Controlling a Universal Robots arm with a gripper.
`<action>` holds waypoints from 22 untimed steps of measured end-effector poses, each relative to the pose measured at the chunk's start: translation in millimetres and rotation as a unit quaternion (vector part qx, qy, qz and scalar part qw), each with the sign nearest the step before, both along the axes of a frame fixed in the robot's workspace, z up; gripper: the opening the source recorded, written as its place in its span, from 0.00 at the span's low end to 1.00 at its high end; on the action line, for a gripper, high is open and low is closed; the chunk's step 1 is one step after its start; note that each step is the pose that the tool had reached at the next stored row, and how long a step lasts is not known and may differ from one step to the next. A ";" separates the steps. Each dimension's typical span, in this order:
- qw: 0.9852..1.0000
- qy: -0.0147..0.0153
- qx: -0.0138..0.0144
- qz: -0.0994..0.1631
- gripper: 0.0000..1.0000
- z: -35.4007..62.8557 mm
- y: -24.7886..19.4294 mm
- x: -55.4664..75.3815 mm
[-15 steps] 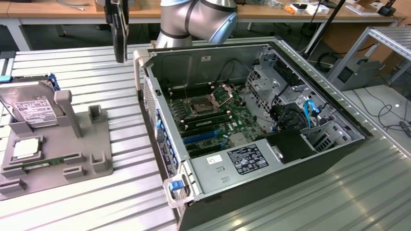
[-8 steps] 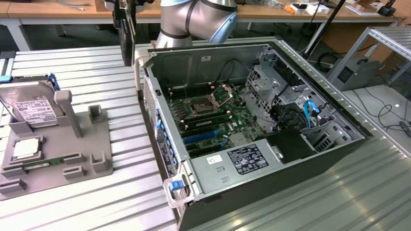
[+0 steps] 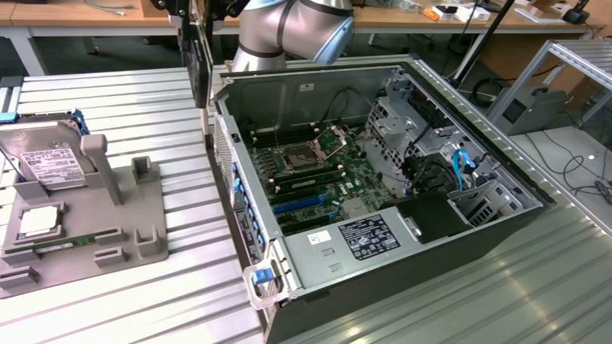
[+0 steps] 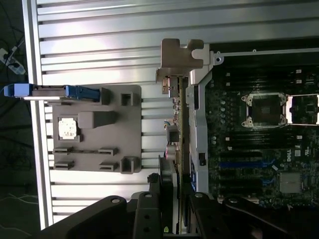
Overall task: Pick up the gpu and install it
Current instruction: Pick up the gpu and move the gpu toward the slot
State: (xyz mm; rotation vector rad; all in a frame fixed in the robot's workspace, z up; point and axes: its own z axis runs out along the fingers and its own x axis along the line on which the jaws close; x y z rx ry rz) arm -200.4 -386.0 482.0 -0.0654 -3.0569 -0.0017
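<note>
The gpu (image 4: 175, 129) hangs edge-on from my gripper (image 4: 175, 201), its silvery bracket (image 4: 180, 56) at the far end from the fingers. My gripper is shut on the card's dark board. In the exterior view the gpu (image 3: 199, 68) hangs vertically under the arm (image 3: 287, 36), just outside the rear corner of the open computer case (image 3: 421, 107) on the exterior view's left. It is above the ribbed metal table, apart from the motherboard (image 3: 316, 172). The blue expansion slots (image 3: 297, 203) lie bare inside the case.
A grey fixture tray (image 3: 96, 229) on the exterior view's left holds a hard drive (image 3: 43, 154), a processor chip (image 3: 39, 221) and a memory stick (image 3: 57, 246). Cables and a drive cage (image 3: 421, 150) fill the case's far side. The case wall (image 4: 197, 124) runs beside the card.
</note>
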 end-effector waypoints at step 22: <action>1.000 0.014 0.000 0.000 0.27 -21.8 -29.1 46.6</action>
